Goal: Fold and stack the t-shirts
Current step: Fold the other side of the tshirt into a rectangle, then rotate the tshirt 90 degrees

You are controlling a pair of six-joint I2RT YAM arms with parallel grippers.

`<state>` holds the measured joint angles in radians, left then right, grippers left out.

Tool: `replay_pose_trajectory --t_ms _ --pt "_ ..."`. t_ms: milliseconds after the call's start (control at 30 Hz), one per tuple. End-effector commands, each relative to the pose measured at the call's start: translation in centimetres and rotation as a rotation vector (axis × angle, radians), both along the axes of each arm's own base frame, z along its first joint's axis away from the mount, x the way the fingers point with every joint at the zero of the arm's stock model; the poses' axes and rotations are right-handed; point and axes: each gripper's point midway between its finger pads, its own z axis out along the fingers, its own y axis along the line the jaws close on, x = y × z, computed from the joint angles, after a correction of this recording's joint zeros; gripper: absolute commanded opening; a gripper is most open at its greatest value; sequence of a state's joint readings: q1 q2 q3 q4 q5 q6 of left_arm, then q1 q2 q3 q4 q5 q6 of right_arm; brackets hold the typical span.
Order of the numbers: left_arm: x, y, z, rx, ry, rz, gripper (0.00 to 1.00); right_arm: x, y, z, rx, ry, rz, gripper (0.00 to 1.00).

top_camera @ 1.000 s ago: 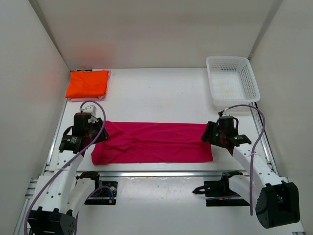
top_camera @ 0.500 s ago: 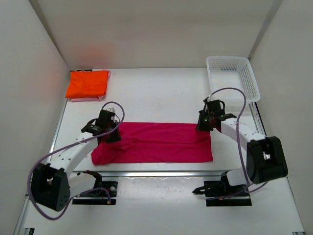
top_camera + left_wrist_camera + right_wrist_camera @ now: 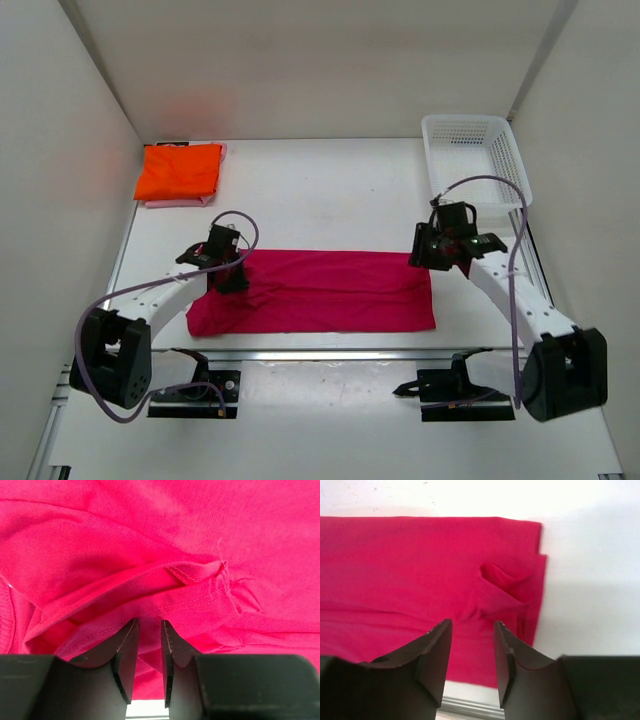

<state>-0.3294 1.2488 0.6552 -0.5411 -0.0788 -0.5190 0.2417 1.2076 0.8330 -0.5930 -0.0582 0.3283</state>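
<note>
Right gripper [image 3: 472,625] shifted slightly toward the far wall over deep magenta fabric t-shirt [image 3: 330,295] corner, jaws apart. Left gripper [image 3: 149,622] jaws near-together at fold; grip unclear.

This was a robotics lab test cell. A plain white worktop [image 3: 330,195] stood boxed in on three sides by bare white panels [image 3: 300,70]. Two white robot arms, the left arm [image 3: 160,297] and the right arm [image 3: 510,295], were mounted by a metal rail [image 3: 320,353] at the near edge, and lilac cables [image 3: 490,179] looped off them.
</note>
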Motion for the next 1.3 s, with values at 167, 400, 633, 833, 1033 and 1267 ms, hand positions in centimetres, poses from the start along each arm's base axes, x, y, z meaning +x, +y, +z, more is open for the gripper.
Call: replay_pose_trajectory --t_ms 167,400,633,833,1033,1267 --pt "-0.3 0.8 -1.4 0.038 0.016 0.010 0.38 -0.1 -0.5 1.0 0.011 -0.013 0.023 0.28" --pt "-0.7 2.1 -2.3 0.077 0.032 0.042 0.42 5.7 2.4 -2.4 0.022 0.006 0.089 0.19" --pt "0.6 1.6 -3.3 0.086 0.065 0.034 0.42 4.6 0.9 -7.0 -0.045 0.117 0.015 0.18" --pt "4.7 -1.9 -3.4 0.070 0.090 -0.036 0.41 1.2 -0.5 -9.4 -0.069 0.206 -0.077 0.21" --pt "12.2 -9.9 -2.1 -0.032 0.078 -0.130 0.38 -4.0 1.6 -9.6 -0.057 0.272 -0.119 0.22" --pt "22.5 -17.8 -1.5 -0.076 0.071 -0.263 0.37 -7.6 6.8 -8.1 0.125 0.238 -0.043 0.17"
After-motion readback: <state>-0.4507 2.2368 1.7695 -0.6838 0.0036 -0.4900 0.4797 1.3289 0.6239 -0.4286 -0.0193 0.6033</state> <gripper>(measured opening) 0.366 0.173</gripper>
